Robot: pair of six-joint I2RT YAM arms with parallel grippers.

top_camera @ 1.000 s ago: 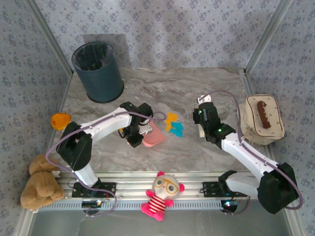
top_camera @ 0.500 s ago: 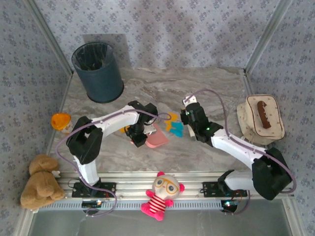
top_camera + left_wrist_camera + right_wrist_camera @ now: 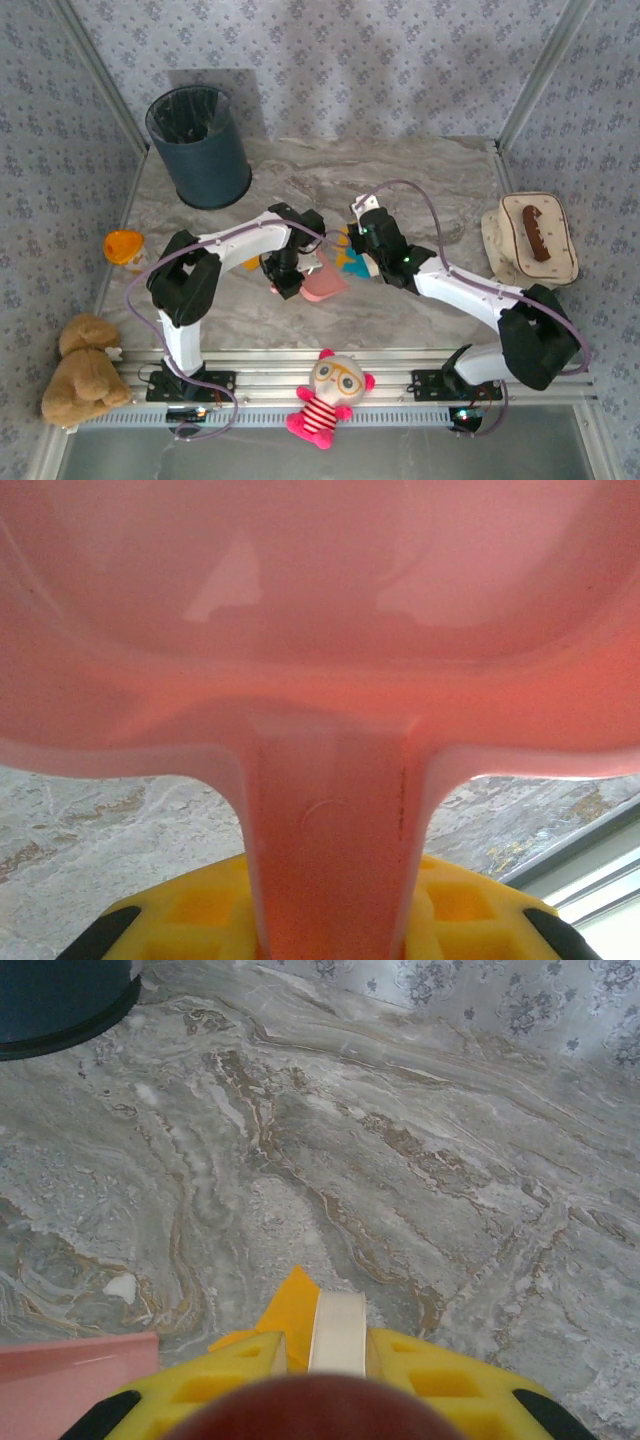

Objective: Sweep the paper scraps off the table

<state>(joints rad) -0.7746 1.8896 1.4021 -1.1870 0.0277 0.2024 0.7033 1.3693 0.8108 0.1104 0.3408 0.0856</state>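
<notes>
On the marble table [image 3: 430, 180], a small cluster of orange and cyan paper scraps [image 3: 348, 262] lies between my two grippers. My left gripper [image 3: 290, 272] is shut on the handle [image 3: 330, 830] of a pink dustpan [image 3: 322, 285], whose lip sits just left of the scraps. The left gripper [image 3: 330, 910] shows yellow fingers on both sides of that handle. My right gripper [image 3: 366, 238] hangs over the scraps' right side. The right gripper [image 3: 338, 1345] is shut on a cream-edged sweeping tool [image 3: 338, 1328]. An orange scrap [image 3: 293, 1310] pokes out beside it, and the dustpan [image 3: 70, 1380] is at lower left.
A dark bin [image 3: 198, 145] stands at the back left. A cream bag with a brown handle sits at the right edge. An orange cup toy [image 3: 122, 245] lies at the left edge, with a plush bear [image 3: 80, 370] and a doll [image 3: 330, 395] near the front rail.
My right gripper has swung left across the table to the scraps. My left gripper has shifted slightly right with the dustpan, closing the gap.
</notes>
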